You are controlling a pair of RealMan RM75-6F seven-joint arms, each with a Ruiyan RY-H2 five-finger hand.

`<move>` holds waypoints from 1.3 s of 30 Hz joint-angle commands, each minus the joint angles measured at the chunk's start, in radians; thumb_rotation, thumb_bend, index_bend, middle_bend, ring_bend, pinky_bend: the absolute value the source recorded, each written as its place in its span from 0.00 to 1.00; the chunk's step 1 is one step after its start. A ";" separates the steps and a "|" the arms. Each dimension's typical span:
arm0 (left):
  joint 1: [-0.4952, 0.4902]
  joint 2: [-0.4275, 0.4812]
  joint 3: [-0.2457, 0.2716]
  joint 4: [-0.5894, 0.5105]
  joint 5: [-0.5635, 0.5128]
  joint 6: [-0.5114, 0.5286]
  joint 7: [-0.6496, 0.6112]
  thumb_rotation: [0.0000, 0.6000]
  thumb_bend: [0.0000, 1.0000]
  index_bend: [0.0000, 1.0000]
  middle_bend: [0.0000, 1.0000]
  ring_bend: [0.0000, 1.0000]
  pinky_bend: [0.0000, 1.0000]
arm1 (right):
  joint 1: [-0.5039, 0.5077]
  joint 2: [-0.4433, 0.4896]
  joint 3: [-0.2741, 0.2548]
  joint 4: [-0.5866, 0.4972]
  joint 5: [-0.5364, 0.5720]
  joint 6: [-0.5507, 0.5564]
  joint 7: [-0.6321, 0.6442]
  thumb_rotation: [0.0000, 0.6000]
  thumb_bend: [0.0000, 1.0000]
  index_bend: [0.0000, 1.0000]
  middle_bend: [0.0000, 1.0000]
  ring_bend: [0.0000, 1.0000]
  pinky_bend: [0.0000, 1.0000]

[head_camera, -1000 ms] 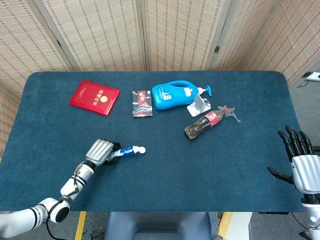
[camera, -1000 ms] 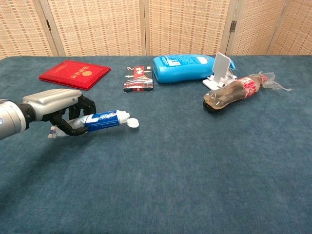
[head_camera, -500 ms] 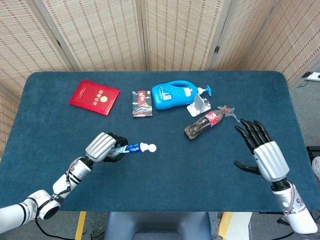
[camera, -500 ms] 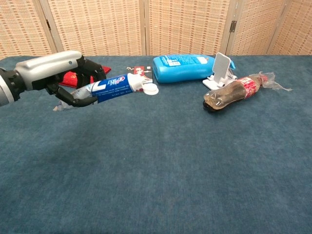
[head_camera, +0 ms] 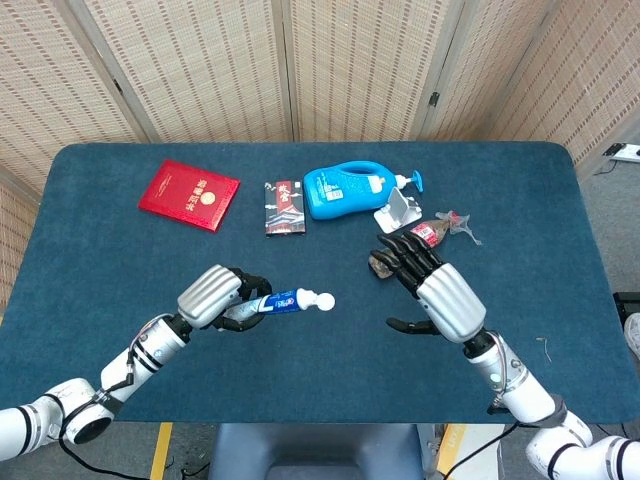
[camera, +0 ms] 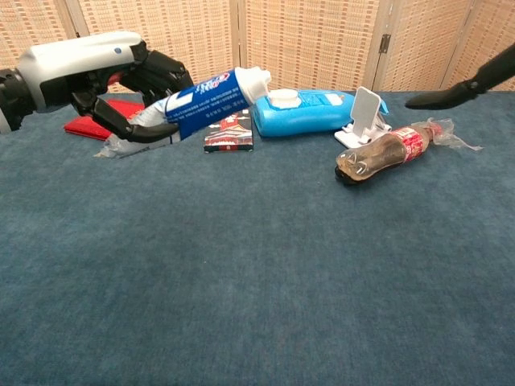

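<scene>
The left robot hand is clenched around the tail of a toothpaste tube and holds it above the table, with the white cap pointing to 3 o'clock in the head view. In the chest view the same robot hand carries the tube tilted, cap end higher; blue and white print with some red is visible on it, but I cannot read the words. The right robot hand is released, fingers spread apart and holding nothing; it hovers just beside the brown soda bottle, at about 5 o'clock from it. This bottle lies on its side and has a red label whose writing is too small to read. At 12 o'clock from the tube lies a blue pump bottle, with a small white stand near its pump end. A dark printed packet lies just beside the blue bottle at 9 o'clock, and a red booklet with a gold emblem lies further at 9 o'clock. The near half of the table, toward 6 o'clock, is bare blue cloth.
</scene>
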 commanded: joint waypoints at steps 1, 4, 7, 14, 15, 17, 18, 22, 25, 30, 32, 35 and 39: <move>-0.007 0.009 -0.006 -0.015 -0.001 -0.001 -0.005 1.00 0.58 0.73 0.77 0.73 0.57 | 0.031 -0.028 0.009 0.003 -0.004 -0.018 -0.020 1.00 0.00 0.00 0.00 0.00 0.00; -0.013 0.015 -0.011 -0.029 -0.005 -0.006 -0.021 1.00 0.58 0.73 0.77 0.73 0.57 | 0.058 -0.050 0.015 0.006 0.000 -0.035 -0.037 1.00 0.00 0.00 0.00 0.00 0.00; -0.019 0.018 -0.013 -0.033 -0.005 -0.010 -0.030 1.00 0.58 0.74 0.77 0.73 0.57 | 0.083 -0.073 0.019 0.013 0.003 -0.049 -0.049 1.00 0.00 0.00 0.00 0.00 0.00; -0.022 0.025 -0.005 -0.041 -0.001 -0.010 -0.059 1.00 0.58 0.74 0.77 0.73 0.57 | 0.129 -0.117 0.022 0.043 0.010 -0.067 -0.076 1.00 0.00 0.00 0.00 0.00 0.00; -0.022 0.026 -0.004 -0.041 -0.001 -0.010 -0.062 1.00 0.58 0.74 0.77 0.73 0.57 | 0.134 -0.121 0.023 0.047 0.011 -0.068 -0.080 1.00 0.00 0.00 0.00 0.00 0.00; -0.022 0.028 -0.001 -0.042 -0.001 -0.011 -0.070 1.00 0.58 0.74 0.77 0.73 0.57 | 0.143 -0.132 0.023 0.055 0.014 -0.068 -0.087 1.00 0.00 0.00 0.00 0.00 0.00; -0.023 0.030 0.001 -0.042 0.000 -0.015 -0.075 1.00 0.58 0.74 0.77 0.73 0.57 | 0.150 -0.139 0.024 0.061 0.016 -0.070 -0.088 1.00 0.00 0.00 0.00 0.00 0.00; -0.026 0.034 0.008 -0.044 0.008 -0.017 -0.082 1.00 0.58 0.75 0.77 0.73 0.57 | 0.172 -0.156 0.028 0.077 0.023 -0.080 -0.102 1.00 0.00 0.00 0.00 0.00 0.00; -0.025 0.037 0.014 -0.046 0.014 -0.014 -0.085 1.00 0.58 0.75 0.77 0.73 0.57 | 0.185 -0.167 0.032 0.087 0.027 -0.078 -0.116 1.00 0.00 0.00 0.00 0.00 0.00; -0.026 0.044 0.020 -0.051 0.023 -0.012 -0.085 1.00 0.58 0.75 0.77 0.73 0.57 | 0.208 -0.182 0.037 0.098 0.043 -0.088 -0.120 1.00 0.00 0.00 0.00 0.00 0.00; -0.026 0.045 0.023 -0.051 0.023 -0.014 -0.082 1.00 0.58 0.75 0.77 0.73 0.57 | 0.214 -0.185 0.037 0.098 0.044 -0.087 -0.123 1.00 0.00 0.00 0.00 0.00 0.00; -0.028 0.044 0.027 -0.043 0.021 -0.022 -0.068 1.00 0.58 0.75 0.77 0.73 0.57 | 0.221 -0.185 0.035 0.094 0.044 -0.085 -0.134 1.00 0.00 0.00 0.00 0.00 0.00; -0.030 0.036 0.033 -0.027 0.017 -0.031 -0.036 1.00 0.58 0.76 0.78 0.73 0.57 | 0.226 -0.181 0.031 0.085 0.049 -0.086 -0.154 1.00 0.00 0.00 0.00 0.00 0.00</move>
